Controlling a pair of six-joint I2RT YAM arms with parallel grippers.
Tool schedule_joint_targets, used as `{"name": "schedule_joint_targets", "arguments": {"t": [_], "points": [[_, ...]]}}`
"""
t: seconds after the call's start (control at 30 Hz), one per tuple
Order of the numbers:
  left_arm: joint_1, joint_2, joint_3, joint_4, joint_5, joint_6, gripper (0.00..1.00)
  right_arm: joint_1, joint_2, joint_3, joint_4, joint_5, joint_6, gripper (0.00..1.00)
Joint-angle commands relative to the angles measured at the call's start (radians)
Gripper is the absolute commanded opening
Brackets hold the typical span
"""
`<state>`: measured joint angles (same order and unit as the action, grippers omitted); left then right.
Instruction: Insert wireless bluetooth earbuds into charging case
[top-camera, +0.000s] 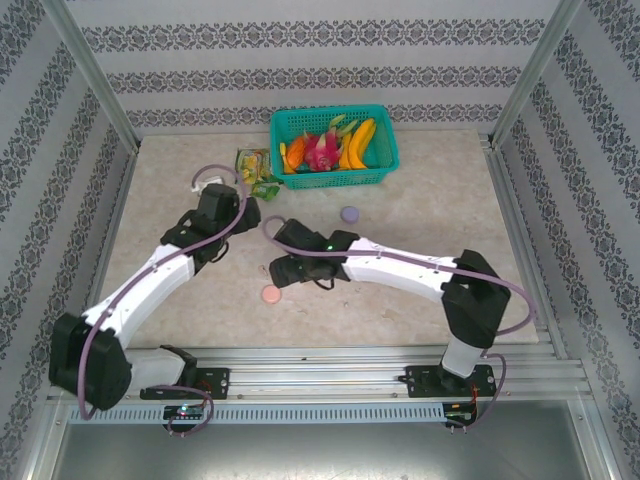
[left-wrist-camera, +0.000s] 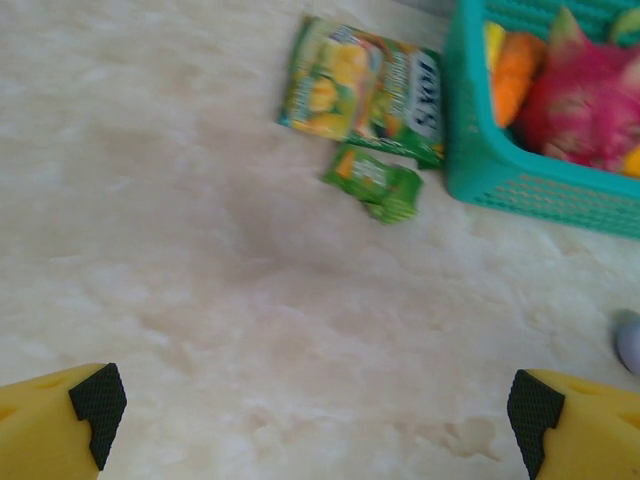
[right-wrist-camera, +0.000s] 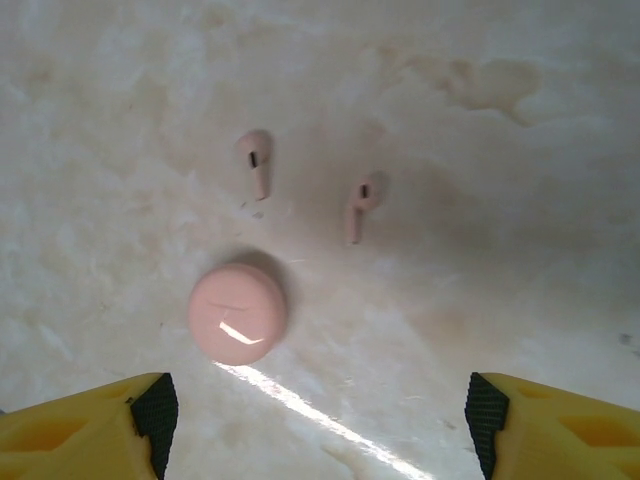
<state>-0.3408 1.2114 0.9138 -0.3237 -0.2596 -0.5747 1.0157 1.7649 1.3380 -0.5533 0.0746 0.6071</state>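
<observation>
Two tiny pale pink earbuds (right-wrist-camera: 257, 160) (right-wrist-camera: 360, 205) lie loose on the marble table, apart from each other. Just in front of them sits a round pink charging case (right-wrist-camera: 237, 313) (top-camera: 271, 295) with its lid shut. My right gripper (right-wrist-camera: 318, 430) (top-camera: 285, 272) hovers over the case, open, with nothing between its yellow fingers (right-wrist-camera: 155, 420). A round purple case (top-camera: 349, 214) (left-wrist-camera: 630, 345) lies farther back on the table. My left gripper (left-wrist-camera: 312, 420) (top-camera: 222, 210) is open wide over bare table, holding nothing.
A teal basket (top-camera: 372, 175) (left-wrist-camera: 500, 150) of toy fruit stands at the back. Beside it lie a yellow-green snack packet (left-wrist-camera: 365, 90) (top-camera: 252, 160) and a small green packet (left-wrist-camera: 375, 182). Metal frame posts and patterned walls enclose the table.
</observation>
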Motion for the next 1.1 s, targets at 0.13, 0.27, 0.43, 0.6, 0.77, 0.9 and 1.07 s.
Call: {"name": "schedule_joint_targets", "arguments": {"t": [0.13,0.27,0.43,0.6,0.77,0.9,1.07], "points": [[0.204,-0.179,-0.118,-0.011,0.001,-0.229,1.00,0.076,0.193,0.196,-0.174,0.079,0.055,0.78],[0.304,-0.188,-0.127,-0.044,0.082,-0.276,1.00,0.097,0.291,0.303,-0.265,0.102,0.077,0.77],[0.360,-0.182,-0.134,-0.051,0.124,-0.283,1.00,0.103,0.363,0.375,-0.296,0.098,0.116,0.76],[0.376,-0.182,-0.145,-0.039,0.143,-0.281,1.00,0.112,0.415,0.423,-0.304,0.083,0.145,0.75],[0.382,-0.182,-0.154,-0.030,0.150,-0.284,1.00,0.116,0.459,0.451,-0.300,0.065,0.155,0.72],[0.385,-0.184,-0.157,-0.030,0.151,-0.281,1.00,0.119,0.487,0.471,-0.301,0.053,0.155,0.71],[0.388,-0.187,-0.164,-0.025,0.153,-0.282,1.00,0.118,0.511,0.472,-0.300,0.052,0.156,0.69]]}}
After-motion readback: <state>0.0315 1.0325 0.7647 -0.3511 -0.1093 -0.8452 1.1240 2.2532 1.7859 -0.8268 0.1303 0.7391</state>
